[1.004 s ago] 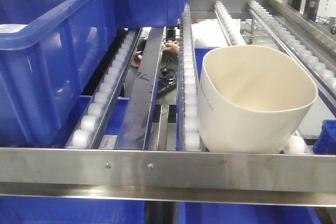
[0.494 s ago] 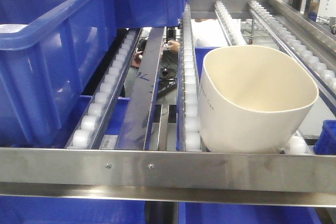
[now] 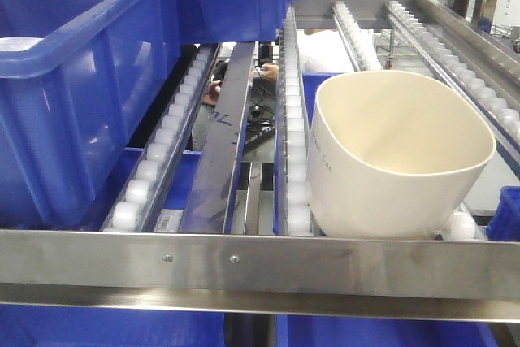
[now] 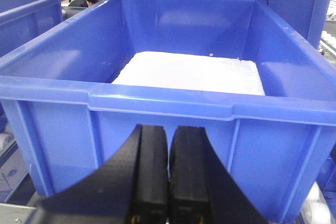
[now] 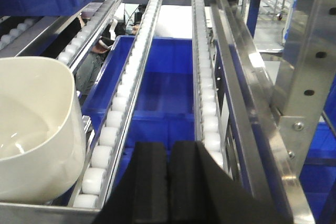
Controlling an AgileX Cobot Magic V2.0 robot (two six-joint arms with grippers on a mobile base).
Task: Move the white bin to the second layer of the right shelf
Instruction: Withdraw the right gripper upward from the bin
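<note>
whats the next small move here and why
Probably just back the right gripper straight away from the rack. The white bin already sits on the roller rails behind the front bar, tilted toward it, and no gripper holds it: both grippers are shut on nothing, the left gripper facing a blue crate.

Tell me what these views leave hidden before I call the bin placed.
- White bin base: front view, hidden behind the steel front bar.
- Bin's left side: right wrist view, cut off by the frame edge.
- Blue crate contents: left wrist view, a white mass, unidentifiable.
</note>
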